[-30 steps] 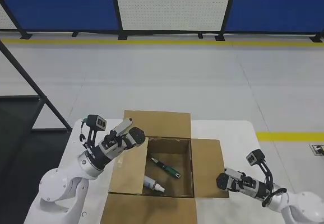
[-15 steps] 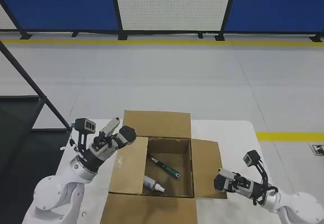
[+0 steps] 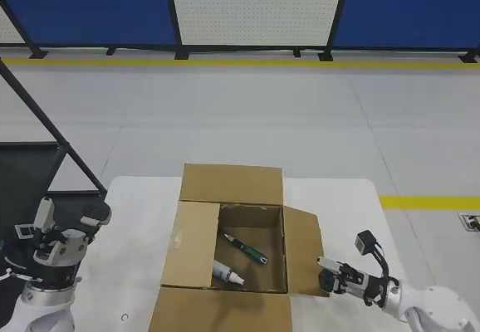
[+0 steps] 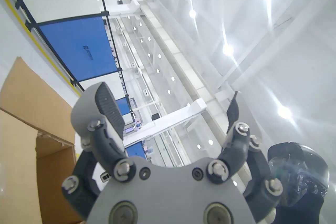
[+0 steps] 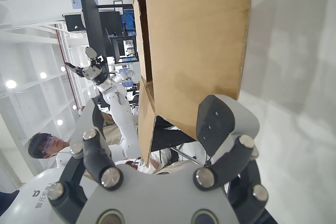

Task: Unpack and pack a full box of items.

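Table: white. Box at its centre, flaps open. Left gripper at 9 o'clock of box, by table's edge, pointing up, fingers spread wide. Right gripper at 4 o'clock of box, fingers spread about the right flap's near corner; contact unclear. In box: green pen; white tube at 7 o'clock of pen.
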You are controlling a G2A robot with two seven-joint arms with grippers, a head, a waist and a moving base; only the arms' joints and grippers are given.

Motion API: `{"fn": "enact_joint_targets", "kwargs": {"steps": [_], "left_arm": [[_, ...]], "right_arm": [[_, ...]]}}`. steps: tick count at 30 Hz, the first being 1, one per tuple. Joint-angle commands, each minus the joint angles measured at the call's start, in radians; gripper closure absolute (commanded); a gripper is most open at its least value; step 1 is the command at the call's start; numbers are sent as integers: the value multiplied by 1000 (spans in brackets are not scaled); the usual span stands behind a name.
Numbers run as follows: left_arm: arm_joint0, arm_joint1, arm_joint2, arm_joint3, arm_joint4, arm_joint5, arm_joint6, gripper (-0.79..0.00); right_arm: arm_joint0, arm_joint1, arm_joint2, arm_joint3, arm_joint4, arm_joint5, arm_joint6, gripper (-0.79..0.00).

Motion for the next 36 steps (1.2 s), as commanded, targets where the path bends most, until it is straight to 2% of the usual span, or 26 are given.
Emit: {"fn": "enact_joint_targets", "kwargs": {"steps": [1,4,7,12,17,23,28,36], "left_arm": [[19,-1,-11,6,-9,-9,4,-785],[39,-2,-17,18,-9,-21,12,-785],[50,-3,-22,24,-6,-34,20,-785],[59,-5,-33,35,-9,-50,37,-785],[78,-7,-54,52,-12,-70,42,-785],[123,-7,-85,68,-32,-91,13,-785],[138,-7,-88,76,-76,-79,-41,-785],[137,-7,-82,74,-80,-71,-59,-785]], "right_arm": [[2,0,-4,9,6,-2,-4,-785],[-6,0,5,-3,24,-40,-43,-785],[-30,2,19,-80,11,-70,-70,-785],[-22,7,-24,-255,-97,12,-74,-785],[78,-2,-149,-342,-209,112,-89,-785],[275,-35,-353,-286,-307,220,-137,-785],[420,-78,-491,-158,-270,204,-207,-785],[438,-85,-509,-136,-257,193,-210,-785]]}}
